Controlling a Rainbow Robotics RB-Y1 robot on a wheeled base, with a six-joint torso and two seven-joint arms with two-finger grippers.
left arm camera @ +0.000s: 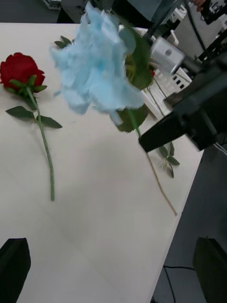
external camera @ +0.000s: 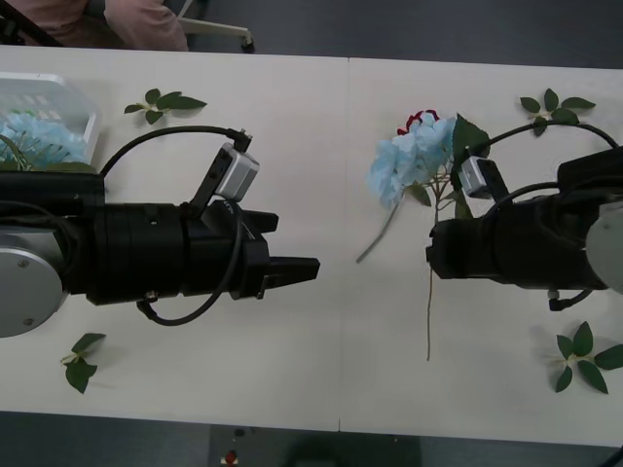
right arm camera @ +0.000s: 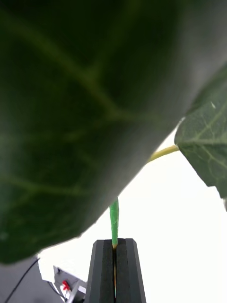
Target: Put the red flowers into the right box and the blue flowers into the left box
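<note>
Right gripper (left arm camera: 144, 140), black two-finger, clenched on thin green stem of pale sky-blue hydrangea-like flower (external camera: 407, 161), bloom lifted above cream table (external camera: 321, 370), long stem hanging below. Deep-red rose (left arm camera: 19, 70) lies on table just behind blue bloom. Left gripper (external camera: 310, 269) hovers mid-table, fingers released and spread wide, holding nothing. White slotted plastic tray (external camera: 76, 99) at far left, blue flowers (external camera: 34, 138) inside.

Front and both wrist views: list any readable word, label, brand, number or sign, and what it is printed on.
None can be read. The table, the left box, the blue flower held by the right gripper, the red flower and the left gripper carry no legible text.
</note>
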